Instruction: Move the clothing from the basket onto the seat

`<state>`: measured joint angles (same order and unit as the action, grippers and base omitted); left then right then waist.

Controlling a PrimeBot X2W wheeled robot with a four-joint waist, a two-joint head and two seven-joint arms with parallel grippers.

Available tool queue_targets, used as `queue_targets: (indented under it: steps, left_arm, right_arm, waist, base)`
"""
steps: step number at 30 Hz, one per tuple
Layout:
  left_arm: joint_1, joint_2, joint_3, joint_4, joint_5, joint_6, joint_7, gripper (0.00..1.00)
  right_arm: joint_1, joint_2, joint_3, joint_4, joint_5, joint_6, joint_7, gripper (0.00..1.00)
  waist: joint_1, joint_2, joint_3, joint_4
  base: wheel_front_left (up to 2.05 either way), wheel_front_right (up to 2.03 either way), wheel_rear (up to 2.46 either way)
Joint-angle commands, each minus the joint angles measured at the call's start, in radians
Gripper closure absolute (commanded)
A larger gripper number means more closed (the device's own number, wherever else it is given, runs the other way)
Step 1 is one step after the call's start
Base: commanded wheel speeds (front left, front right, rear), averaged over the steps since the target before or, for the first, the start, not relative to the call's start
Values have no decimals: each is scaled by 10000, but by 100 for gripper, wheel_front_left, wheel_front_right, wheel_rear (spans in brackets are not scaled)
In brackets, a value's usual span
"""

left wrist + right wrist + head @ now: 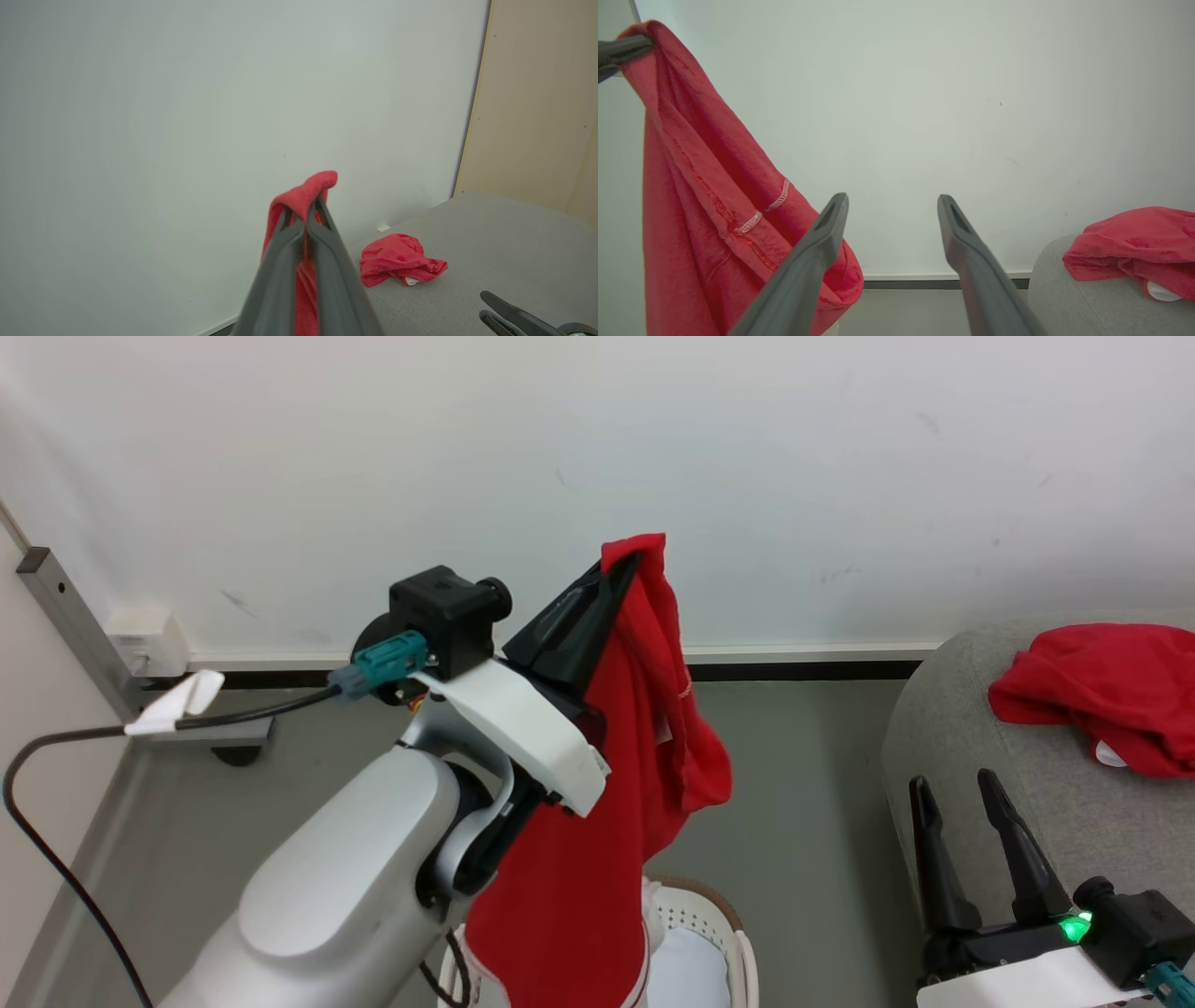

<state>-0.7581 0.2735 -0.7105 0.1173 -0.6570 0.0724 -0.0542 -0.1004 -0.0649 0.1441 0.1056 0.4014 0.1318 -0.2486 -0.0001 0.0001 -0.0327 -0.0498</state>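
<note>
Left gripper [633,563] raised high, pinching clothing [579,877]

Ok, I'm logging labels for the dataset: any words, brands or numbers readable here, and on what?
No text can be read.
White patch on the red garment on the seat: no legible print.
Wall box: any marking is too small to read.

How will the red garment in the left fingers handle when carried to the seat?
Likely floppy: the red garment hangs in folds from one pinch between the fingers of the left gripper. Probably light, as that pinch carries it. Its lower end hangs by the basket, so it may sway or catch the rim.
</note>
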Motion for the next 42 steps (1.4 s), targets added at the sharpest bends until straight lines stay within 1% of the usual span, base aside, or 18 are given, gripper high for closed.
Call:
queue_targets:
  steps: [1,5,9,12,13,17,19,22,27,35,36,37,38,42]
  left_arm:
    - [138,140,18,-111,-107,78,71,100]
    - [235,196,-5,-228,-113,165,149,100]
    - [316,255,-63,-274,-133,218,235,100]
    - [406,161,-154,-260,-193,203,219,100]
    - [406,161,-154,-260,-193,203,219,100]
    - [487,-31,-330,-153,-206,126,164,100]
    - [477,-157,-438,-117,-227,82,169,100]
    - [465,-318,-620,-72,-232,12,190,100]
    - [350,-652,-905,-79,-239,-108,249,100]
    - [123,-1059,-1300,-427,-271,-287,507,100]
    - [88,-1090,-1329,-451,-263,-289,521,100]
    - [66,-1087,-1345,-459,-247,-271,560,100]
    - [62,-1072,-1357,-463,-238,-249,596,100]
    - [144,-916,-1325,-466,-247,-173,640,100]
  right_arm:
    - [-100,-125,107,8,34,-22,-32,0]
    - [-370,-500,892,-130,-23,-22,112,0]
    - [-983,-1054,2061,-310,98,-22,447,0]
    - [-1593,-1520,3079,-403,148,-22,684,0]
    - [-1593,-1520,3079,-403,148,-22,684,0]
    - [-2426,-1803,4214,-113,615,-22,842,0]
    - [-2832,-1754,4671,181,831,-22,789,0]
    - [-3378,-1626,5255,915,1160,-22,787,0]
    - [-3966,-1345,6125,2623,1514,-22,598,0]
    - [-3979,-578,6792,5816,2380,-22,66,0]
    - [-4034,-490,6856,6114,2458,-22,-5,29]
    - [-4103,-388,6890,6328,2549,-22,-41,76]
    - [-4175,-321,6942,6486,2595,-22,-102,100]
    - [-4343,-213,7135,6681,2868,-22,-178,100]
  waist:
    - [1,-1,2,-17]
    - [1,-1,4,-58]
    - [1,-1,4,-83]
    - [1,-1,14,-10]
    - [1,-1,14,-10]
    - [1,-1,-7,143]
    - [1,-1,-26,221]
    - [1,-1,-59,355]
    - [1,-1,-120,717]
    - [1,-1,-208,1523]
    - [1,-1,-216,1647]
    - [1,-1,-225,1740]
    - [1,-1,-231,1817]
    - [1,-1,-242,1955]
  base:
    - [0,0,0]
    - [0,0,0]
    - [0,0,0]
    - [0,0,0]
    - [0,0,0]
    - [0,0,0]
    - [0,0,0]
    - [0,0,0]
    - [0,0,0]
    - [0,0,0]
    - [0,0,0]
    - [0,0,0]
    - [0,0,0]
    - [0,0,0]
